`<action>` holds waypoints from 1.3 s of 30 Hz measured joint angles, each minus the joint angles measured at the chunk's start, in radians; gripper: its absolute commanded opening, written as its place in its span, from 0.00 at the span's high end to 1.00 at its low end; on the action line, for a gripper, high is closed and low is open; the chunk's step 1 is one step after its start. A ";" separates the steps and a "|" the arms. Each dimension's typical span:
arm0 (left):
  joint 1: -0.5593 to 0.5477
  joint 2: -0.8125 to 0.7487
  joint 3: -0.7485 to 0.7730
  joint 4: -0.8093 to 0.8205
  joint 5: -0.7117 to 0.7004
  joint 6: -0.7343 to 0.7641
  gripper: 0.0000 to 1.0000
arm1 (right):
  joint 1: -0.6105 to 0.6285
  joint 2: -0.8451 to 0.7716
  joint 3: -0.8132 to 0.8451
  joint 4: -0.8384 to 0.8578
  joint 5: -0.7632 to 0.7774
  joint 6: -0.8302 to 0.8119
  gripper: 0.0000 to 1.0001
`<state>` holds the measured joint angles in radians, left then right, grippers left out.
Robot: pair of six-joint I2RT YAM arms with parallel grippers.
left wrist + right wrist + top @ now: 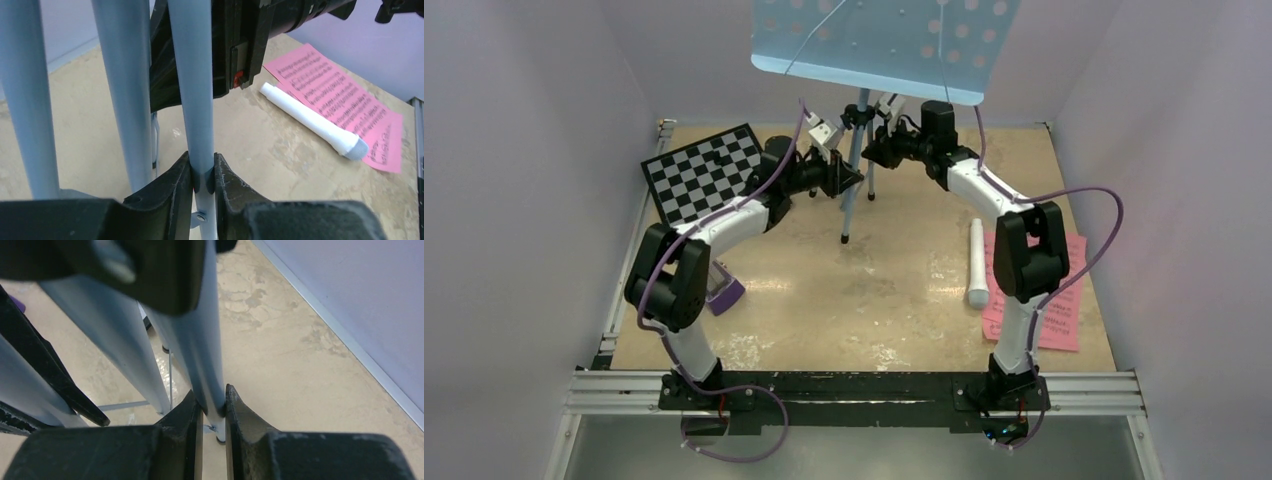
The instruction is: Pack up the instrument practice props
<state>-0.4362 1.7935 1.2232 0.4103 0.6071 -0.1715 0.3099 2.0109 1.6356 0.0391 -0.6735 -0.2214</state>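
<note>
The left gripper (203, 175) clamps one upright tube of the stand (192, 75) between its jaws; the right gripper (214, 412) clamps another, opposite.

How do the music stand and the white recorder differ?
Pose: music stand upright on its tripod; white recorder flat on the table.
Look: stand light blue, perforated; recorder plain white.
Contact: left gripper and right gripper each clamp a stand tube; nothing touches the recorder.
Shared: neither is packed.
</note>
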 measured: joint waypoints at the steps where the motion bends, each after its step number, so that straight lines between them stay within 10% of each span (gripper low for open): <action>1: -0.002 -0.019 -0.026 0.002 0.006 0.003 1.00 | 0.008 -0.032 -0.042 0.005 0.014 -0.013 1.00; 26: -0.073 -0.415 -0.504 0.054 0.120 -0.027 1.00 | 0.098 -0.437 -0.455 -0.175 0.061 -0.332 1.00; 39: -0.082 -0.348 -0.518 0.210 0.156 -0.175 1.00 | 0.101 -0.378 -0.323 -0.362 0.050 -0.446 1.00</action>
<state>-0.5186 1.4452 0.7048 0.6201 0.7631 -0.3470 0.4107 1.6325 1.3121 -0.3229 -0.6235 -0.6678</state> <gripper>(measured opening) 0.230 0.183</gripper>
